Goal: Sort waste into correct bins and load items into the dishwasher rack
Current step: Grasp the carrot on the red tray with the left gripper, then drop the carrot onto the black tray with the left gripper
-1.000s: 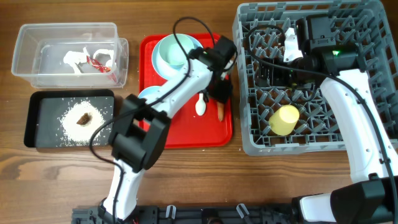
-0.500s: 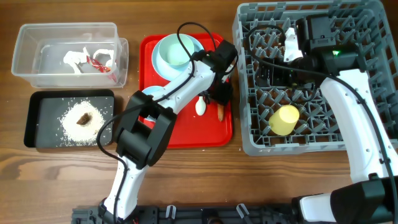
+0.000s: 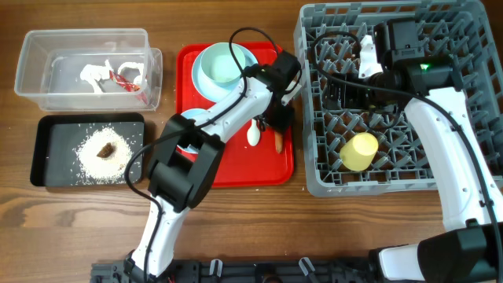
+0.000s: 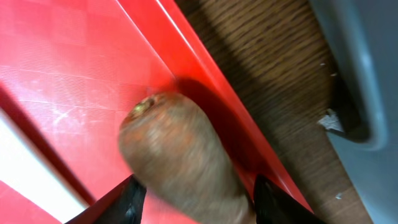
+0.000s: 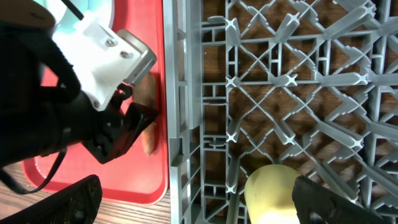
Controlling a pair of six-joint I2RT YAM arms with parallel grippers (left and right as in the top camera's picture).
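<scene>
Fig. My left fingers (image 4: 126, 204) astride the carrot (image 4: 180, 155), at the tray's (image 4: 62, 62) 3 o'clock edge.
Stiff, light, slick: I grip mid-shaft. They are not clamped yet.

left gripper (image 4: 199, 202): gap between fingers filled by carrot stick (image 4: 180, 155) | outside rack-side finger: raised rim of red tray (image 4: 211, 99), narrow strip of wooden table (image 4: 280, 81), then dishwasher rack (image 4: 367, 74) wall | outside other finger: flat tray floor, white spoon (image 4: 25, 168) close | right gripper (image 5: 205, 208): wide gap over rack wall, yellow cup (image 5: 273, 193) below; open grid ahead
</scene>
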